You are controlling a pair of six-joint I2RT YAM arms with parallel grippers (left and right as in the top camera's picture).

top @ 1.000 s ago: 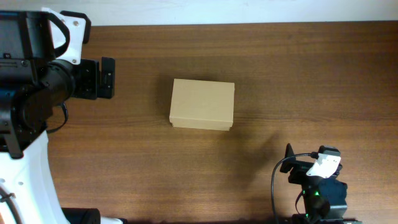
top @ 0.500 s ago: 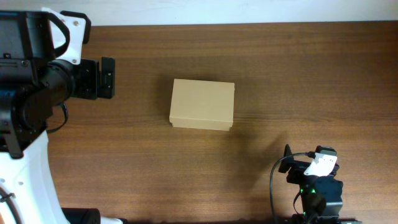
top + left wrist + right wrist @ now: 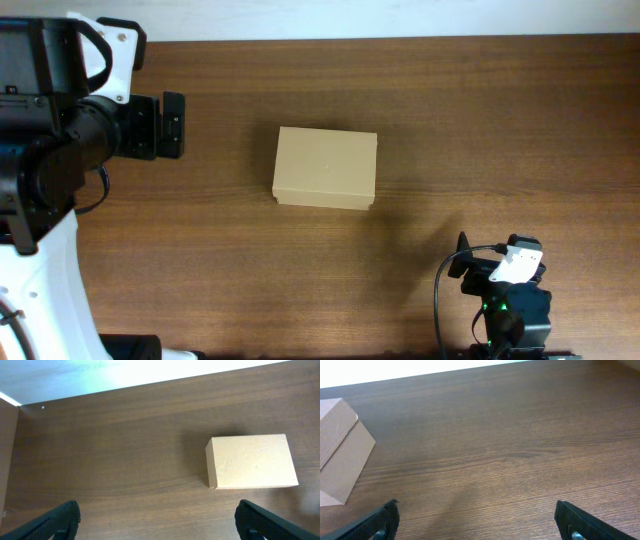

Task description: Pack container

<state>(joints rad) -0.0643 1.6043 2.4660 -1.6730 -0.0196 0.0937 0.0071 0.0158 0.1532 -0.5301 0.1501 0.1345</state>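
The container (image 3: pixel 325 167) is a plain tan cardboard box, lid shut, lying flat near the middle of the wooden table. It also shows in the left wrist view (image 3: pixel 251 461) at the right, and at the left edge of the right wrist view (image 3: pixel 340 450). My left gripper (image 3: pixel 160 522) is open and empty, held above the table well to the left of the box; in the overhead view its fingers (image 3: pixel 172 125) show at the far left. My right gripper (image 3: pixel 480 522) is open and empty above bare wood, near the front right of the table.
The right arm's base and cables (image 3: pixel 505 295) sit at the table's front right. The left arm's body (image 3: pixel 50 140) fills the left side. The table's far edge meets a white wall (image 3: pixel 100 375).
The right arm's wrist dipped very slightly a second ago. Nothing else has moved.
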